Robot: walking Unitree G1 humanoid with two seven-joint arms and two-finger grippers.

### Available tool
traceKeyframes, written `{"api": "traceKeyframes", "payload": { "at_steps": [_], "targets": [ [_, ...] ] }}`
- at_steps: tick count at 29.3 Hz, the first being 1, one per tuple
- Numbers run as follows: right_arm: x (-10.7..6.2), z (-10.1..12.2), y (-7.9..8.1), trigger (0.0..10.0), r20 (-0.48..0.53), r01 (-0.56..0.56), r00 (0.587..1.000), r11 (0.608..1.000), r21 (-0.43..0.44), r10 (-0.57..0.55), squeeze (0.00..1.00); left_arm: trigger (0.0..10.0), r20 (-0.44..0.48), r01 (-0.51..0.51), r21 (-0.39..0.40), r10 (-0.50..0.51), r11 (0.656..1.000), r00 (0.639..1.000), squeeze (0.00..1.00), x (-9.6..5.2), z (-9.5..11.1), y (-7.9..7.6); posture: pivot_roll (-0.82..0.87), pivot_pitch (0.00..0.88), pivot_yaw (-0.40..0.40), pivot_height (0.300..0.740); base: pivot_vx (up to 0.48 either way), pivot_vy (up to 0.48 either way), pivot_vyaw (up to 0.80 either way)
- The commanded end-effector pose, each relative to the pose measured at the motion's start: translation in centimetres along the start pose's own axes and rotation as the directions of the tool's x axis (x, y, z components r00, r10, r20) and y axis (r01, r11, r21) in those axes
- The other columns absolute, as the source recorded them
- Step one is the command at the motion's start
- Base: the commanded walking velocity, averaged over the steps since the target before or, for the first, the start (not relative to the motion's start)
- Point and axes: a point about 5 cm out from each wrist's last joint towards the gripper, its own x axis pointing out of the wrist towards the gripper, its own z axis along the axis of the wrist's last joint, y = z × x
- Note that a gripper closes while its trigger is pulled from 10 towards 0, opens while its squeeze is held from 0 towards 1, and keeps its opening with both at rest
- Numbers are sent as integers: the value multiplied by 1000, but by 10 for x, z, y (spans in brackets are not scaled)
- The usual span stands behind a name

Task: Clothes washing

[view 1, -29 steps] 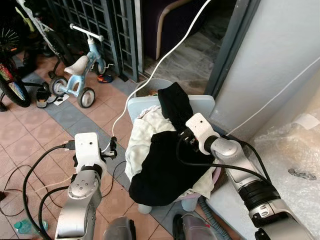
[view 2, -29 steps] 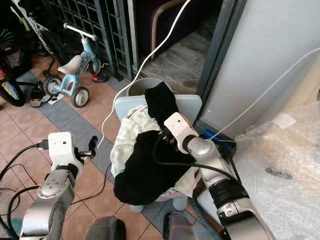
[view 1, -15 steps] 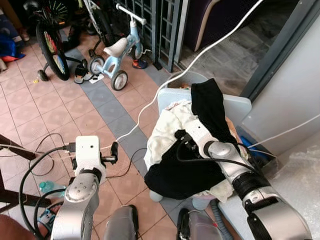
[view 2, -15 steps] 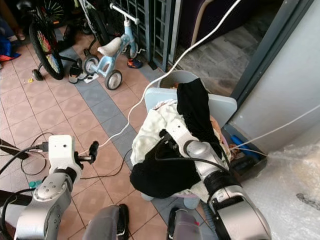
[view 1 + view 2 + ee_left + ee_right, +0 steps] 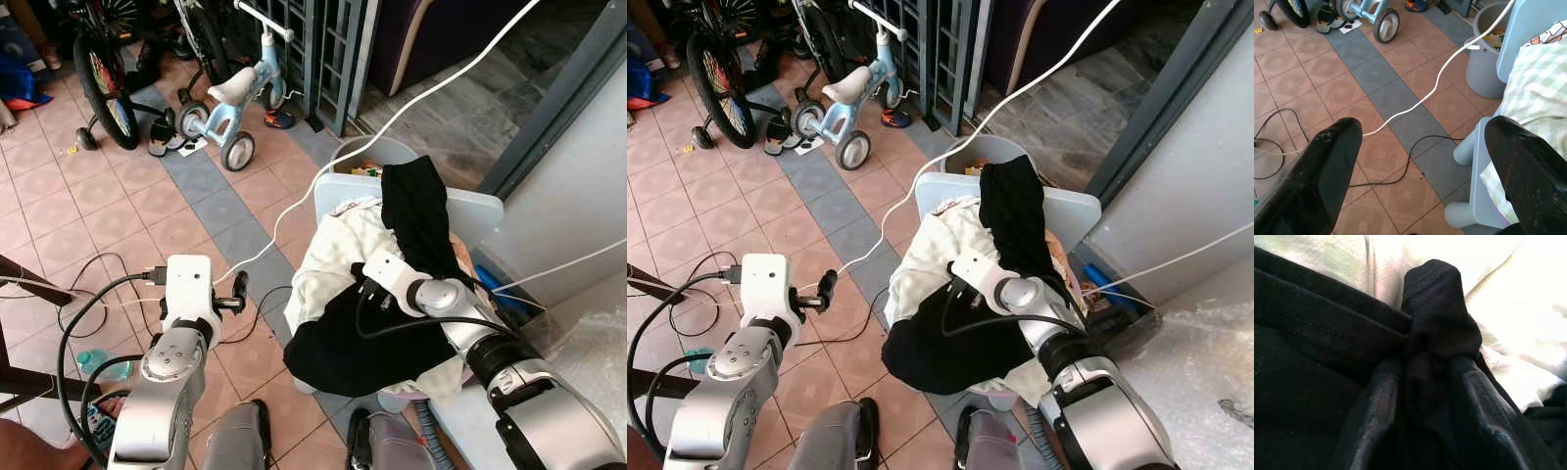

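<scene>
A heap of clothes lies on a pale blue plastic chair (image 5: 476, 210). A black garment (image 5: 338, 348) hangs off the front. A pale checked cloth (image 5: 333, 259) lies behind it, and a second black garment (image 5: 415, 211) drapes over the chair back. My right gripper (image 5: 369, 295) is pushed into the front black garment. In the right wrist view, the right gripper (image 5: 1425, 364) is shut on a bunched fold of the black garment (image 5: 1432, 308). My left gripper (image 5: 238, 293) hangs over the floor tiles left of the chair. In the left wrist view, the left gripper (image 5: 1422, 128) is open with nothing in it.
A grey bucket (image 5: 377, 152) stands behind the chair. A white cable (image 5: 397, 113) runs across it down to the floor, where black cables (image 5: 93, 304) trail. A blue tricycle (image 5: 230, 98) and a bicycle (image 5: 103, 83) stand at the far left. A grey door frame (image 5: 568, 93) and bubble wrap (image 5: 593, 343) are on the right.
The camera has swung, so the whole scene has shifted. My right gripper sits lower on the front black garment than a second ago. The left arm has also moved a little.
</scene>
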Motion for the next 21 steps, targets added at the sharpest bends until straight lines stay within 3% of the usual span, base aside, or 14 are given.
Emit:
{"api": "traceKeyframes", "payload": {
  "at_steps": [1,13,16,19,21],
  "targets": [
    [0,-23,10,0,-79,-42,996,999,33,45,0,10000,-8,8,6,-8,1000,1000,0,1,-2,-2,101,150,-22,728,0,0,0],
    [-5,-5,-16,0,27,39,998,963,268,-48,0,10000,6,14,-1,-14,1000,1000,0,11,0,-6,76,119,-31,728,0,0,0],
    [-7,8,-24,0,105,29,992,932,362,-72,0,10000,11,16,-3,-16,1000,1000,0,13,0,-6,70,112,-29,728,0,0,0],
    [-16,33,-39,0,260,-12,957,879,476,-128,0,10000,16,21,-4,-20,1000,1000,0,15,1,-8,65,104,-27,728,0,0,0],
    [-18,37,-41,0,290,-28,948,872,488,-132,0,10000,17,21,-4,-21,1000,1000,0,16,1,-8,65,104,-27,728,0,0,0]
  ]
}}
